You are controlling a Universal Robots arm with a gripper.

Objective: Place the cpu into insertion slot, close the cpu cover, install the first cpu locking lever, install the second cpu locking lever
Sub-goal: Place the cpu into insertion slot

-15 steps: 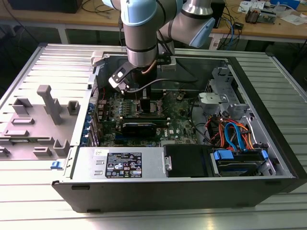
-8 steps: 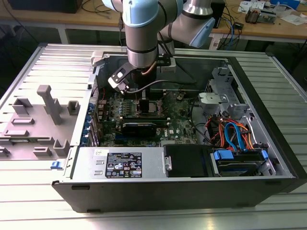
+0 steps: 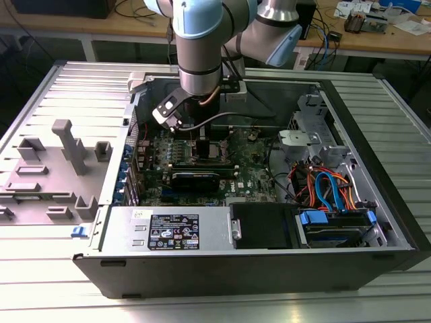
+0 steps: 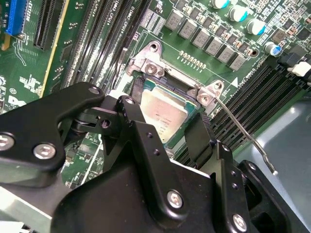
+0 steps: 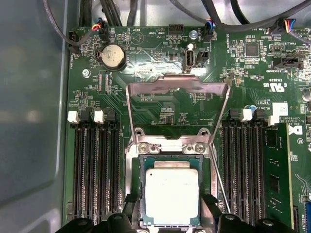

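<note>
The cpu (image 5: 172, 196) lies flat in the insertion slot (image 5: 137, 194) on the green motherboard; its silver top also shows in the second wrist view (image 4: 163, 114). My gripper (image 5: 171, 213) hangs low over it, open, with one black finger (image 4: 131, 114) on each side of the chip and a small gap to it. The cpu cover (image 5: 177, 83) stands swung up off the socket on its hinge. A thin wire locking lever (image 4: 243, 136) sticks out unlatched beside the socket. In the exterior view my gripper (image 3: 202, 145) reaches down into the computer case.
Long black memory slots (image 5: 95, 165) flank the socket on both sides. A coin battery (image 5: 112, 56) and cable plugs sit beyond the cover. The case also holds a power supply (image 3: 172, 229) and a drive cage with blue and orange cables (image 3: 330, 188).
</note>
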